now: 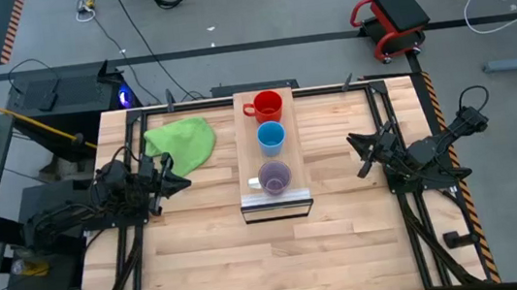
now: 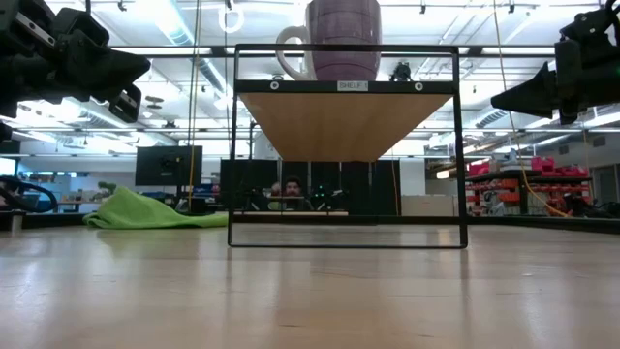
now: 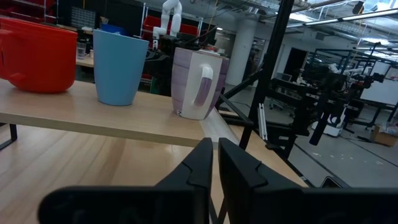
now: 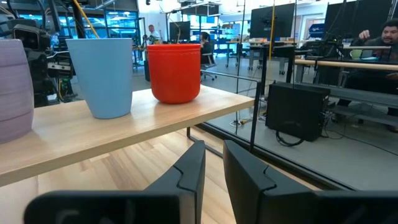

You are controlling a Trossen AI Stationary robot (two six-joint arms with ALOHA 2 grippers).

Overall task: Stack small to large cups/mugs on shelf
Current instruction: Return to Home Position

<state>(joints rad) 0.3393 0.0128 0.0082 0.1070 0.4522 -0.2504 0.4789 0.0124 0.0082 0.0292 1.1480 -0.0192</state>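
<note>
Light-wood shelf (image 1: 247, 146) stands between the left jaws and right jaws, carrying three vessels in a row: purple mug (image 1: 275, 176) almost level with the jaws, blue cup (image 1: 270, 138) next beyond it, red mug (image 1: 268, 105) farthest. Both jaws hang clear of it, the left clenched to a sliver, the right slightly open, gripping nothing. Green cloth (image 1: 183, 142) lies on the surface (image 1: 348, 242) just beside the left jaws.
</note>
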